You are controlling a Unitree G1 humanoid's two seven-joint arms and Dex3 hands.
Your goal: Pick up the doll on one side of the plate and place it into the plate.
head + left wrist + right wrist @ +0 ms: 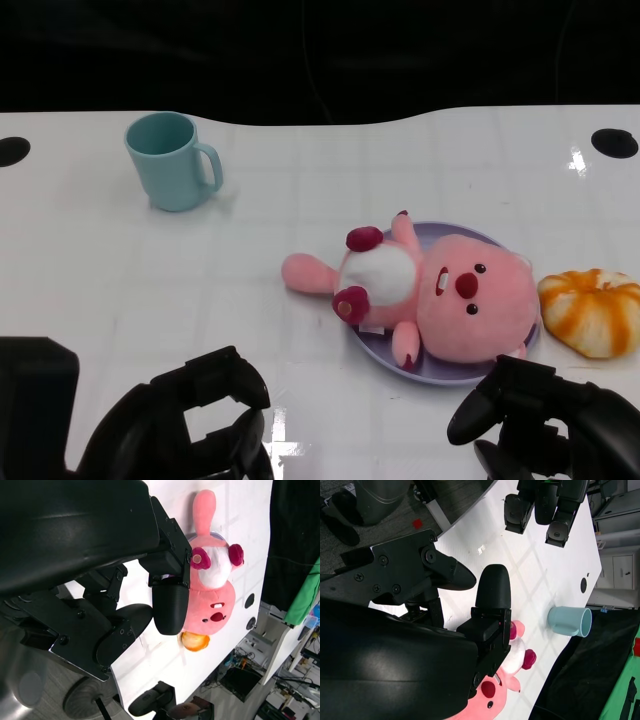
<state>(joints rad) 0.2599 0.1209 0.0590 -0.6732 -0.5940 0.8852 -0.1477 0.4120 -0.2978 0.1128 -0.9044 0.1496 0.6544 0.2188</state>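
Doll (pixel 430 295) lies on its back across the plate (pixel 436 369), head over the plate's right half, tail end overhanging the plate's left rim onto the bench (pixel 300 180). Long axis runs left-right. Right robot hand (pixel 545 420) sits just on the robot's side of the plate, released, holding nothing; it is the nearer. Left robot hand (pixel 185 425) is well left of the plate, released too. Placement looks essentially complete.

Bare white table (pixel 120 290) fills the left and centre of the frame. At upper left stands a teal mug (pixel 170 160). Right of centre, the pink plush doll (pixel 440 290) covers the purple plate (pixel 375 350), with an orange-and-white pumpkin toy (pixel 592 310) just beside at right.
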